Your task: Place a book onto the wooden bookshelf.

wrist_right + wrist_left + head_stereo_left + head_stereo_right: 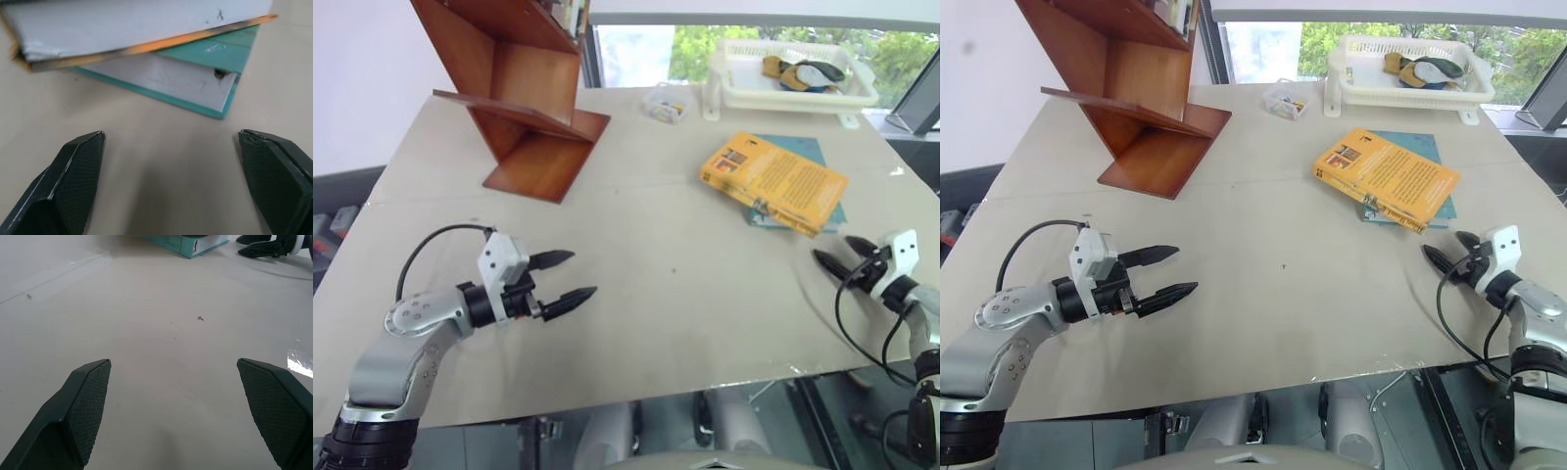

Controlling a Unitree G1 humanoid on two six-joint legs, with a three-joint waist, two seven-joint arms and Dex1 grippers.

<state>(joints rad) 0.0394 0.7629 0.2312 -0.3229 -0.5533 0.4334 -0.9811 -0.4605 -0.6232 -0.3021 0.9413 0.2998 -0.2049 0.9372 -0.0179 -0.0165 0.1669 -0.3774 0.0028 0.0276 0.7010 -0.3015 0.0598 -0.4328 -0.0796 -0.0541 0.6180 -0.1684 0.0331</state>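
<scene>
The orange-yellow book [775,179] lies flat on the table at the right, stacked on a thinner teal book [803,157]. My right gripper [840,259] is open just in front of the stack, low over the table, fingers aimed at the books' page edges [137,29]. At the table's front left my left gripper [566,277] hangs open with nothing between its fingers. The wooden bookshelf [524,88], reddish-brown with tilted boards, stands at the far left of the table.
A white plastic basket [790,76] holding a few items sits at the back right. A small clear box [667,103] stands between basket and shelf. The table's [656,294] right edge runs close beside my right gripper.
</scene>
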